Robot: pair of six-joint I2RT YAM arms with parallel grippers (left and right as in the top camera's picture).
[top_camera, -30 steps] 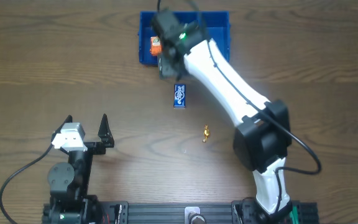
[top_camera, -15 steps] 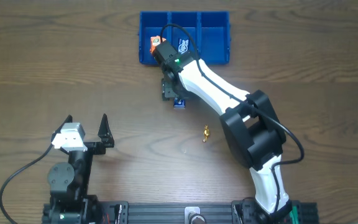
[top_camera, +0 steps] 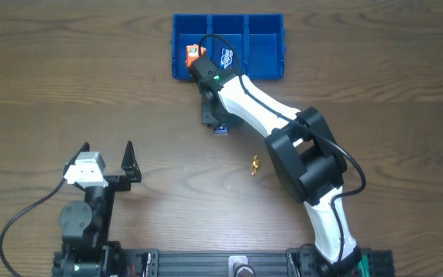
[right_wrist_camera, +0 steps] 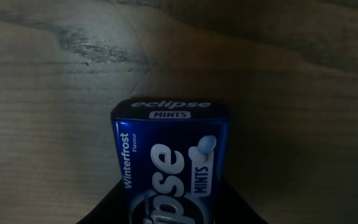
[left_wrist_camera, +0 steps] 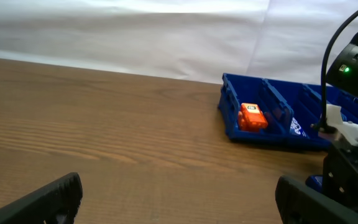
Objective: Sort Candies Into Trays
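Blue tray (top_camera: 279,46) at 12 o'clock: counted two candies (top_camera: 193,54) sorted. Found mint tin (right_wrist_camera: 169,162) under right gripper (top_camera: 212,117) (grasp unclear) and gold candy (top_camera: 255,164) unsorted; noted left gripper (top_camera: 108,151) released.

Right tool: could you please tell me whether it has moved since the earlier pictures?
Yes. The right tool has come down the top view, from the blue tray edge to the mint box.

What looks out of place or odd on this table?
Nothing looks spilled or damaged. Two candies lie outside the blue tray: a small gold candy lying by itself, and a blue mint tin beneath the right end effector.
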